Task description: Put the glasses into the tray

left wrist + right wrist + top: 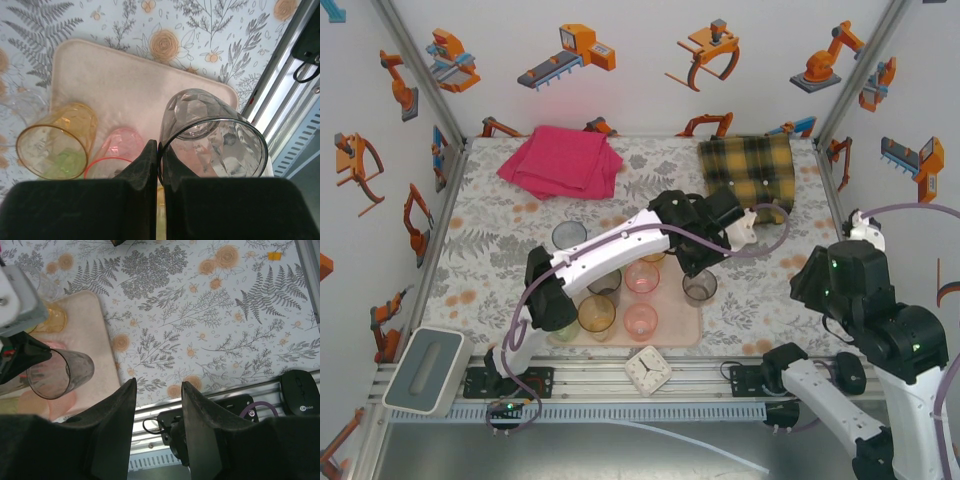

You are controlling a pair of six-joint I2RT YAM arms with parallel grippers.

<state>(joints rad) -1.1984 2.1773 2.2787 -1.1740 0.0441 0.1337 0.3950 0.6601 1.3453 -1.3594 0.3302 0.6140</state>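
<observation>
1. From above: the left gripper [698,268] reaches across the pink tray [670,335] with a grey glass [700,288] at the tray's right edge. Tinted glasses stand inside, and a lone glass [569,235] waits on the table [500,230] beyond.
2. Left wrist: the fingers [147,165] are pinched tight on the grey glass's wall, one inside the rim and one outside. It hangs over the tray's corner, beside a pink glass [117,147] and an amber glass [57,140].
3. Right wrist: the right gripper [159,390] hovers over bare table, its jaws apart and empty.
4. The step looks like set-down. Next comes lowering the glass upright onto free tray, then letting go.
</observation>
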